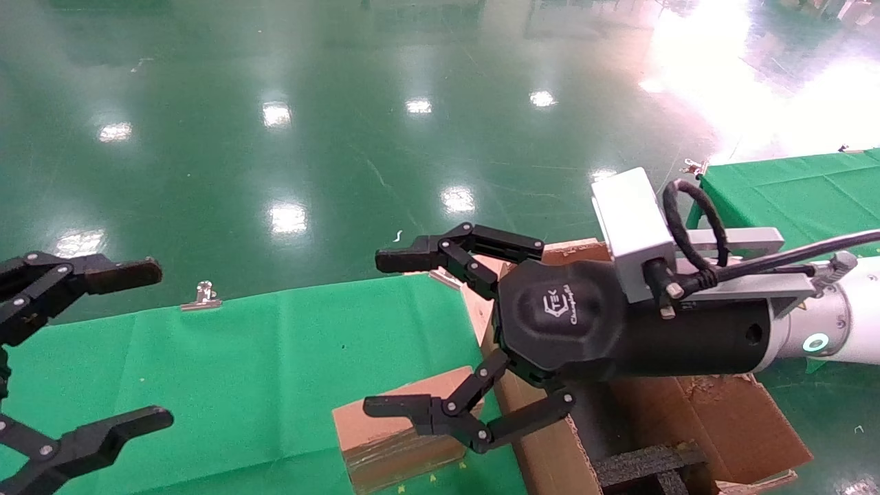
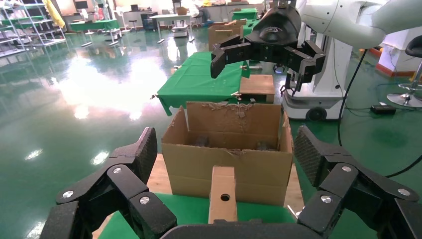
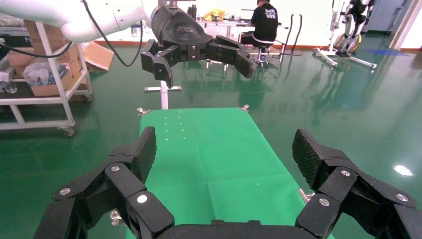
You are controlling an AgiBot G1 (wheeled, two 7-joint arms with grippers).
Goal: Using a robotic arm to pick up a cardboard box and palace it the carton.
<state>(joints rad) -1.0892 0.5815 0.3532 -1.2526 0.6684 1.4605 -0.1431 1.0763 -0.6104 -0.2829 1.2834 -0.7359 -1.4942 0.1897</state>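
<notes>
The right pincer (image 1: 402, 337) at frame centre gapes wide and holds nothing, hovering above the cardboard box (image 1: 399, 433), which sits low in the frame on the green bench (image 1: 261, 357) beside the carton (image 1: 687, 426). The left pincer (image 1: 130, 344), also spread and empty, waits at left. Grasping and placing both remain.

One small box (image 1: 395, 430), one carton (image 1: 687, 426), two claws (both open) (image 1: 402, 337) (image 1: 103, 350)

Glossy green floor (image 1: 344, 137), matt green cloth (image 1: 275, 357), rough corrugated carton (image 1: 742, 426), tape-shiny cardboard box (image 1: 392, 440).
</notes>
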